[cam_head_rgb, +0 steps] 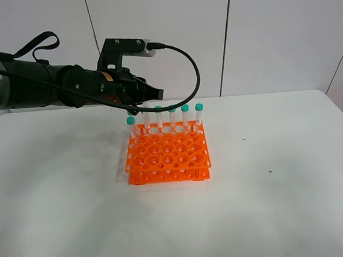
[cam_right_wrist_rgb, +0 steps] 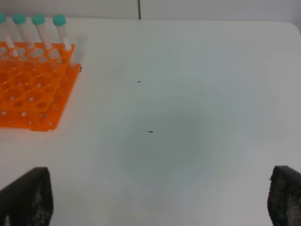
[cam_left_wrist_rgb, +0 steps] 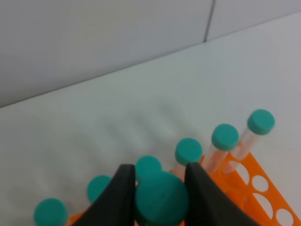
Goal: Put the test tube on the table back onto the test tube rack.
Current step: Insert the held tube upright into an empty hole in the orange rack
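The left tool (cam_left_wrist_rgb: pixel 160 182), clenched on the cap of the test tube (cam_left_wrist_rgb: pixel 162 202), holds it upright at the far-left corner of the test tube rack (cam_head_rgb: pixel 167 155).

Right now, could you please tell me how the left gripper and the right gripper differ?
The left gripper has its fingers shut on the teal cap of a test tube; the right gripper has its fingers wide apart, holding nothing. The left gripper is over the test tube rack, while the right gripper hangs over the table, away from the rack. Both have dark fingers.
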Robot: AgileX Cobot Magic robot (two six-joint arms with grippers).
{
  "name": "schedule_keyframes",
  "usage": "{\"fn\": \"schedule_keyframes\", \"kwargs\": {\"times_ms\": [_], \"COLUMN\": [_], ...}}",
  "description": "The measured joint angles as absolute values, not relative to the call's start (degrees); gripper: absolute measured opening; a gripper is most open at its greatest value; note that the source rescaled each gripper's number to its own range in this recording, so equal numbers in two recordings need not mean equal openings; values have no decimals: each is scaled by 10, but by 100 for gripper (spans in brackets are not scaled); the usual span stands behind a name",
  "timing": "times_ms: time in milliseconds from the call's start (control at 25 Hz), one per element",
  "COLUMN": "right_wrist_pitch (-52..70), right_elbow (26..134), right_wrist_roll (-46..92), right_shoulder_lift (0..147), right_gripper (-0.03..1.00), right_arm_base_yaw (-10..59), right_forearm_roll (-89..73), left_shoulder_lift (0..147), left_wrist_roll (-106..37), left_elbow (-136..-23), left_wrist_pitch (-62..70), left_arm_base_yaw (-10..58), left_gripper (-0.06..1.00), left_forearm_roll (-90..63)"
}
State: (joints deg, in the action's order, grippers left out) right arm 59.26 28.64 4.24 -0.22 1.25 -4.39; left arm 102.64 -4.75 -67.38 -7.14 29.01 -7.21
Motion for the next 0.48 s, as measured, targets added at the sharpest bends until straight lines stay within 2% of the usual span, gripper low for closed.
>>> {"fn": "schedule_keyframes", "kwargs": {"times_ms": [480], "right_wrist_pitch": [593], "right_elbow": [286], "right_wrist_roll": [42], "right_shoulder_lift": [-2], "right_gripper": [100], "right_arm_base_yaw": [12], "right_forearm_roll": [-44], "left_shoulder_lift": [1079], "left_wrist_roll": [-54], "left_elbow": [-676], "left_wrist_pitch": [-105], "left_arm_base_yaw": [287], "left_gripper": [0], "left_forearm_roll": [-72]}}
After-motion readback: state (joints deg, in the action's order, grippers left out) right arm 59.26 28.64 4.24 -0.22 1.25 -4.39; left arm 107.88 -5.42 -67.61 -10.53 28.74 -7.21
